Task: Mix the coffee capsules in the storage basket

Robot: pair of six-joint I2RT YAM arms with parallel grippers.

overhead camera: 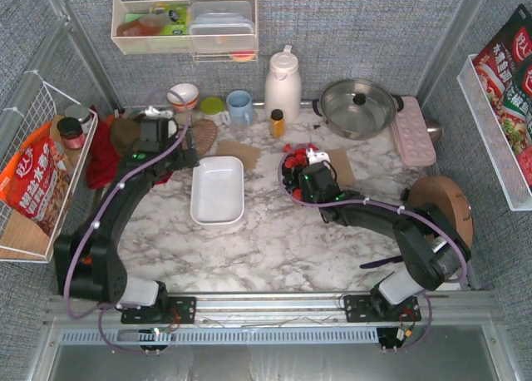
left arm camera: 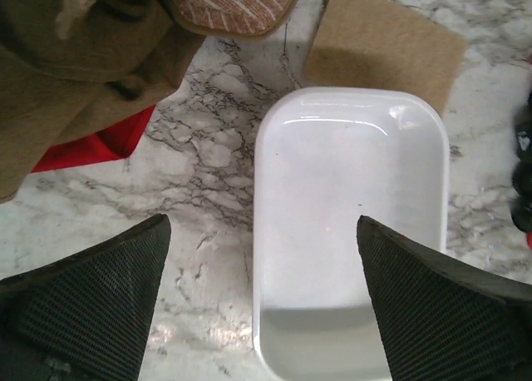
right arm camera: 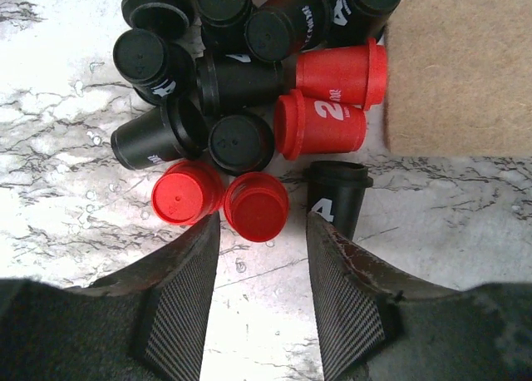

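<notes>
**Right claw [right arm camera: 262, 231] narrow over loose pods [right arm camera: 241, 81], basket empty**

Right claw fingers sit nearest, set narrow with bare marble between them, gripping nothing. One red pod [right arm camera: 256, 205] stands upright just beyond the tips, a second red one touching its left side. Farther on lies the rest of the pile, mostly black, many tipped over (long axes pointing every way). No pod is in the basket [overhead camera: 218, 190], which lies empty to the left of the pile, its long axis running near to far. Being right above the pile, the right arm is plainly the nearer one, so the next grab looks like a short reach forward. Left claw [left arm camera: 262, 227] hangs wide open and empty by the basket's left rim.
</notes>
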